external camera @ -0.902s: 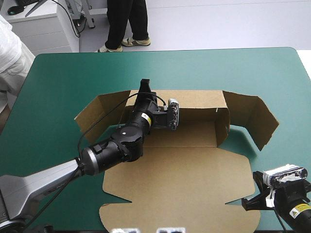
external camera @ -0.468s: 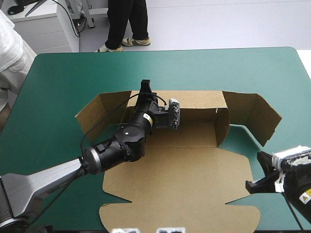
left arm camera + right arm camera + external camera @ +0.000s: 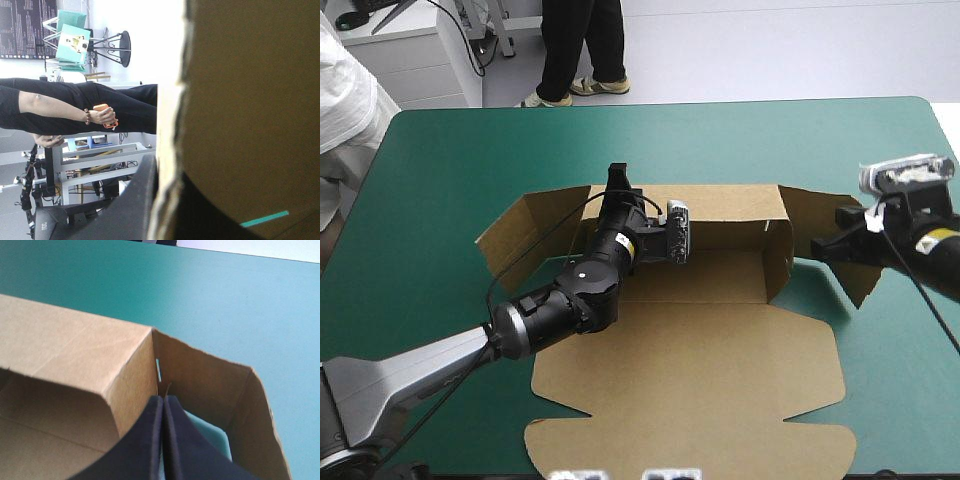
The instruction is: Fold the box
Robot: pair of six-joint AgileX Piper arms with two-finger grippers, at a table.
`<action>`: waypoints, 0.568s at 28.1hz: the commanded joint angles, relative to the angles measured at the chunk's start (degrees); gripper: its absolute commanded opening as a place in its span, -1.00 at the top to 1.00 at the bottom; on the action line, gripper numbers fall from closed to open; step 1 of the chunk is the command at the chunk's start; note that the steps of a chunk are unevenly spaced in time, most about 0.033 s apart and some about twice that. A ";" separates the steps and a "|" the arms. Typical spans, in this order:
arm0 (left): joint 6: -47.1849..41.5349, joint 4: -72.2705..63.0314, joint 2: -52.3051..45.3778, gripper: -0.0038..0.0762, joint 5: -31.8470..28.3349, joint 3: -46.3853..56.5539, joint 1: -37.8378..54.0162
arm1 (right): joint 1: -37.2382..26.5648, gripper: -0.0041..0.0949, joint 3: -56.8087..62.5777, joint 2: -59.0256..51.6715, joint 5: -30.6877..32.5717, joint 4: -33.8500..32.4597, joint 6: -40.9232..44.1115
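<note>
The box (image 3: 700,350) is lying mid-table (image 3: 470,150), its long axis running left to right and its lid (image 3: 690,400) spreading flat toward the near edge. The left gripper (image 3: 619,183) is pinching the raised far wall (image 3: 720,205), its fingers all but closed with the board between them. The right gripper (image 3: 162,402) is carrying nothing. Its fingers are pressing together into one point, which is moving above the right flap (image 3: 865,245). That flap is standing half up.

So the box is lying off to the robot's left of that tip, and the right arm is plainly the nearer one to this flap. I'd guess the coming move is on past the flap, to behind the box.

Counting: one box, one lid, two side flaps including the left flap (image 3: 515,235), and two grippers.
</note>
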 commanded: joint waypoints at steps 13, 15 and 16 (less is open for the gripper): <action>-2.25 5.63 0.14 0.92 1.21 -1.69 -0.29 | -0.09 0.95 -27.08 28.33 9.44 -1.38 4.96; -4.17 6.09 0.26 0.92 1.89 -1.69 -0.29 | -0.09 0.95 -28.33 30.25 9.21 -1.73 5.61; -4.17 6.09 0.26 0.92 2.05 -1.69 -0.29 | -0.09 0.95 -28.85 30.94 9.05 -2.12 5.91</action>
